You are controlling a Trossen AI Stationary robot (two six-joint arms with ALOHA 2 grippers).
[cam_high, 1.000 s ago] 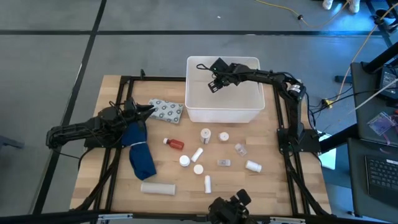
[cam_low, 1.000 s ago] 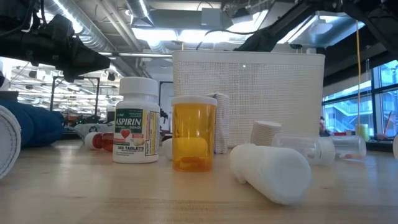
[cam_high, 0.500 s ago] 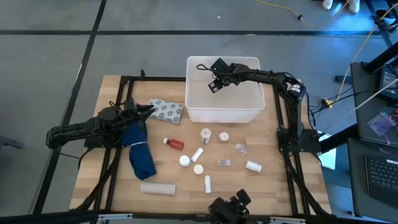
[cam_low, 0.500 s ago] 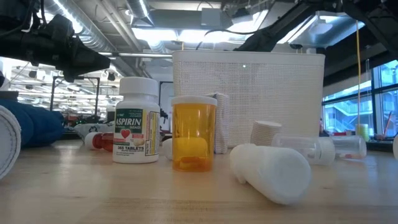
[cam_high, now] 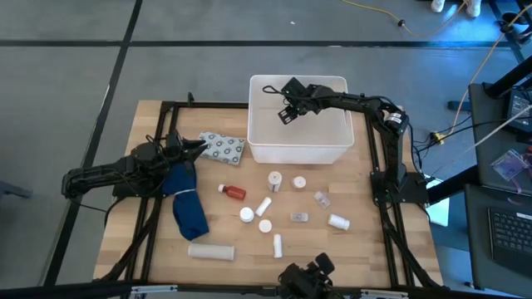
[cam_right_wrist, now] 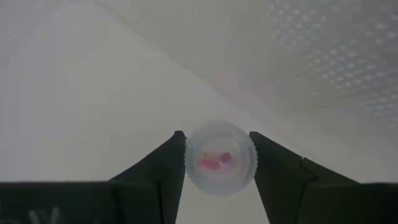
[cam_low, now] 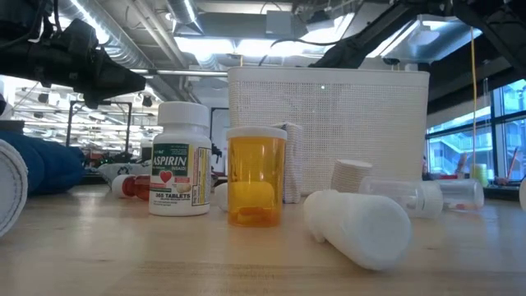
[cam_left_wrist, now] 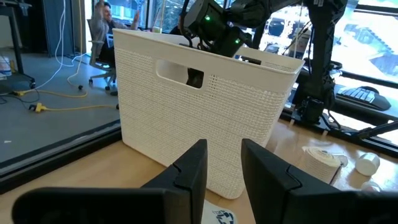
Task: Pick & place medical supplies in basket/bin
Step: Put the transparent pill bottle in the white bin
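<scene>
The white bin (cam_high: pixel 298 143) stands at the table's far middle; it also shows in the low view (cam_low: pixel 329 131) and the left wrist view (cam_left_wrist: pixel 205 118). My right gripper (cam_high: pixel 286 114) reaches down inside it, shut on a small clear vial (cam_right_wrist: pixel 219 157) with pink pills inside. My left gripper (cam_high: pixel 199 144) hovers at the near-left edge of the grey dotted cloth (cam_high: pixel 224 149), its fingers (cam_left_wrist: pixel 189 171) a narrow gap apart with nothing between them. A red bottle (cam_high: pixel 234 192) and several white bottles (cam_high: pixel 268 204) lie on the table before the bin. My right gripper pinches the clear vial's round sides (cam_right_wrist: pixel 188 155) between its two fingers, the vial seen end on. It sits inside the bin, over the bin's white floor (cam_right_wrist: pixel 93 106). The vial is held clear of the floor.
A long dark blue cloth (cam_high: pixel 187 203) lies beside my left arm. A white tube (cam_high: pixel 210 250) lies near the front edge. In the low view an aspirin bottle (cam_low: pixel 181 159), an amber vial (cam_low: pixel 256 175) and a lying white bottle (cam_low: pixel 362 226) stand close.
</scene>
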